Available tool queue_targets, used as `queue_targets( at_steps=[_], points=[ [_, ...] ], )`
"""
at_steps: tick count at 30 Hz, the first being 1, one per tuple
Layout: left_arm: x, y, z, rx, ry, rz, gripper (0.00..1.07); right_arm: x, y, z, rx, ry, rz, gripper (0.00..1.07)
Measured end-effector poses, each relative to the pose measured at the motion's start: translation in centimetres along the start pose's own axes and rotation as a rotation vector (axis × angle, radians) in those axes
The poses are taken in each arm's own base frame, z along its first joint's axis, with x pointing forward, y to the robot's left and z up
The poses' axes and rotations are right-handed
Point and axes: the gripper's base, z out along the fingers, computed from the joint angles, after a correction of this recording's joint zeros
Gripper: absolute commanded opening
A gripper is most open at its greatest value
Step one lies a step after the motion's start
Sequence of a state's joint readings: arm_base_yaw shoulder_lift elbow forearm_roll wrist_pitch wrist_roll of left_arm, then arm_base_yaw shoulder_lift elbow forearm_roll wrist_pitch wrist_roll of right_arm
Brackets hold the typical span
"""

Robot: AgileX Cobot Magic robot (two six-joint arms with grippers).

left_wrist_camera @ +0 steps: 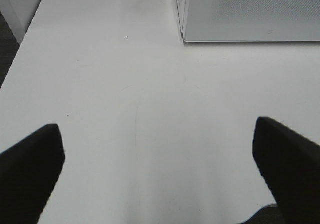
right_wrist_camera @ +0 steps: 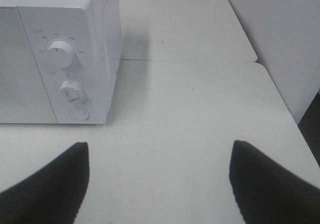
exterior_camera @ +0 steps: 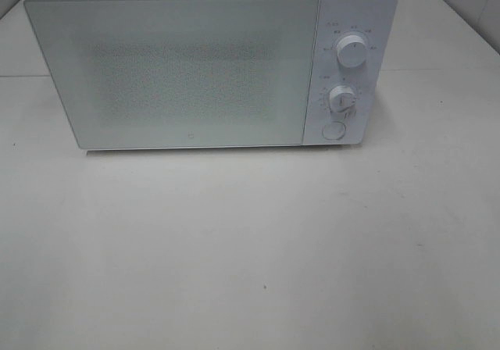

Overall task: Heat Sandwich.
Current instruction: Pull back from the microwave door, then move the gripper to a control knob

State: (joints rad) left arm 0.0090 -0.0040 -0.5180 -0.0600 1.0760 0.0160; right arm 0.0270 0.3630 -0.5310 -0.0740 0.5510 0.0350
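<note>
A white microwave [exterior_camera: 187,69] stands at the back of the table with its door shut. Two dials [exterior_camera: 352,51] and a round button [exterior_camera: 334,130] sit on its right panel. It also shows in the left wrist view [left_wrist_camera: 250,11] and in the right wrist view [right_wrist_camera: 55,54]. The sandwich is out of view in every frame. My left gripper [left_wrist_camera: 159,171] is open and empty over bare table, short of the microwave's left front corner. My right gripper [right_wrist_camera: 159,184] is open and empty, short of the microwave's right front corner. Neither gripper shows in the exterior high view.
The white table [exterior_camera: 250,248] spreads in front of the microwave. Its left edge [left_wrist_camera: 20,49] drops to a dark floor. A seam between table panels [right_wrist_camera: 190,61] runs beside the microwave, and a white wall [right_wrist_camera: 280,34] stands past the right edge.
</note>
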Motion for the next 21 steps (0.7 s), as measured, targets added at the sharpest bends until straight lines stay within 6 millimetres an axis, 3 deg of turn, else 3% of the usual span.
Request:
queue_targets(
  at_steps=[21],
  points=[
    [0.0, 0.0, 0.0, 0.000, 0.000, 0.000, 0.98, -1.9, 0.5, 7.5, -0.023, 0.029, -0.010, 0.75]
  ],
)
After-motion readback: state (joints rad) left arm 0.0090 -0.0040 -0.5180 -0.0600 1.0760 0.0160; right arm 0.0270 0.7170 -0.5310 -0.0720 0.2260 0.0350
